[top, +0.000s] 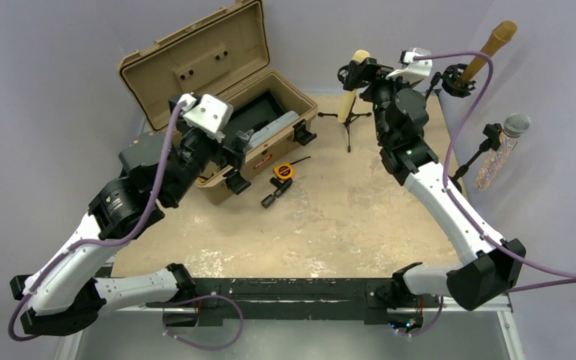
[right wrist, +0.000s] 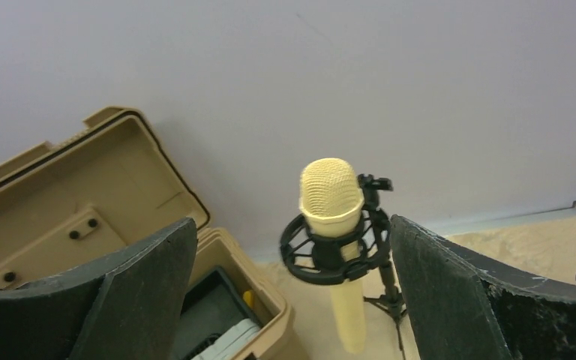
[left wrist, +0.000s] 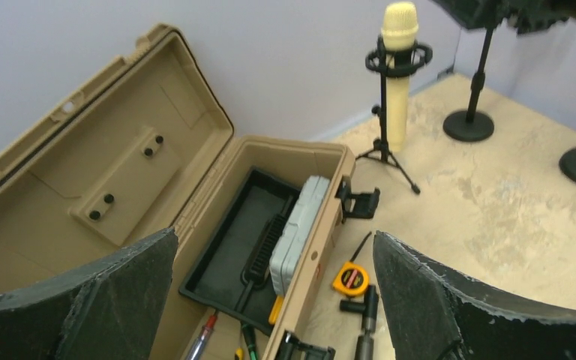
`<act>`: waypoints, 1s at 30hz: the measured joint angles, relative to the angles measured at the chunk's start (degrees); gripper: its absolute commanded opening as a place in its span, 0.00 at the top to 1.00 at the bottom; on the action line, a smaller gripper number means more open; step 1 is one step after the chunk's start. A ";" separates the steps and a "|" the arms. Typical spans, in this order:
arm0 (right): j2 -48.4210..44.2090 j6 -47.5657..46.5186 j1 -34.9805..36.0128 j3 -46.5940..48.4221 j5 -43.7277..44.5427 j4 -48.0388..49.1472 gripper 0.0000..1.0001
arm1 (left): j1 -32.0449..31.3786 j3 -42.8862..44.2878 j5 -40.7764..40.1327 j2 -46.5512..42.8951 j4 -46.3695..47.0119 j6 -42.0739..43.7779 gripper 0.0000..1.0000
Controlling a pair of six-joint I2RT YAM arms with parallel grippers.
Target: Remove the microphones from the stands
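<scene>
Our right claw (right wrist: 292, 220) is spread wide on an arm stretched to the counter's (top: 330, 217) far side. The yellow microphone (right wrist: 331, 196) sits upright in its stand (right wrist: 322, 259) just ahead, centred between the fingers and clear of both. Our left claw (left wrist: 274, 247), equally spread and holding nothing, hangs over the open toolbox (left wrist: 217, 165).

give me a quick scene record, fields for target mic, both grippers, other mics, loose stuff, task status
target: cream microphone, upright in a black shock mount on a tripod stand
right gripper: open, facing the cream microphone, not touching it
left gripper: open, over the open toolbox, holding nothing
other mics: tan microphone and silver-headed microphone, each on its own stand at the right
loose on table: tape measure
task status: not yet removed
</scene>
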 measured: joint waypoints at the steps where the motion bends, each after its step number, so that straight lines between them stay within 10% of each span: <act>1: 0.63 0.63 -1.66 0.02 -1.68 0.00 0.03 | 0.00 0.04 0.00 0.66 -0.68 -0.42 0.00; 30: 21.99 -0.48 -8.17 21.55 -5.11 -8.13 0.16 | 1.84 -18.32 -1.55 -9.55 4.90 -3.48 0.01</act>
